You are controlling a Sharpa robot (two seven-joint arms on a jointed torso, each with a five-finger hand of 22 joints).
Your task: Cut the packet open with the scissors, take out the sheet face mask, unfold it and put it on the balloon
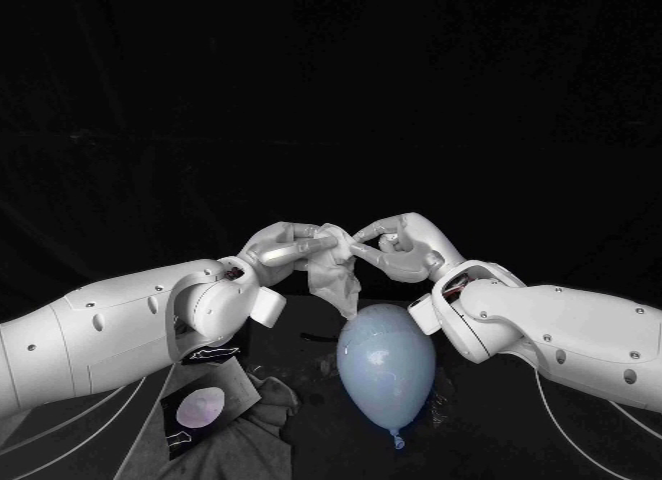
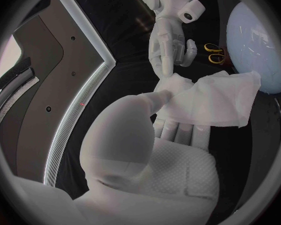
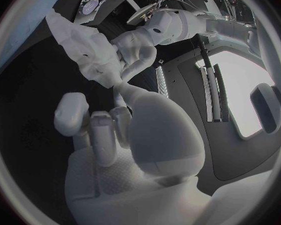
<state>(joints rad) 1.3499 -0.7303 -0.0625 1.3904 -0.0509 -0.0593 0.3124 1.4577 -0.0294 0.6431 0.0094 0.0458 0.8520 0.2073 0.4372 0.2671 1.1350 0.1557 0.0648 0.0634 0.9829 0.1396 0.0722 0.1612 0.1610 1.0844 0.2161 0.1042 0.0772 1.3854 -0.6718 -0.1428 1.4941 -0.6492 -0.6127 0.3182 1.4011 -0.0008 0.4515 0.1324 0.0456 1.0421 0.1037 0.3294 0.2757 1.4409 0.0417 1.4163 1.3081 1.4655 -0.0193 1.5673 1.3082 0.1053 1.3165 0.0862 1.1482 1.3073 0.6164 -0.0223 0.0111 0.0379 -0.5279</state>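
The white sheet mask (image 1: 333, 274) hangs crumpled and partly folded between my two hands, just above the top of the pale blue balloon (image 1: 386, 364). My left hand (image 1: 285, 250) pinches its upper left part, and my right hand (image 1: 400, 248) pinches the upper right edge. In the left wrist view the mask (image 2: 213, 102) spreads from my left hand (image 2: 147, 135) toward the balloon (image 2: 256, 45), with my right hand (image 2: 168, 42) reaching in. In the right wrist view my right hand (image 3: 125, 130) meets the mask (image 3: 84, 47) opposite my left hand (image 3: 140, 45).
The opened packet (image 1: 199, 408), printed with a pale oval, lies on a grey cloth (image 1: 266, 435) under my left arm. Yellow-handled scissors (image 2: 213, 53) lie on the black table beside the balloon.
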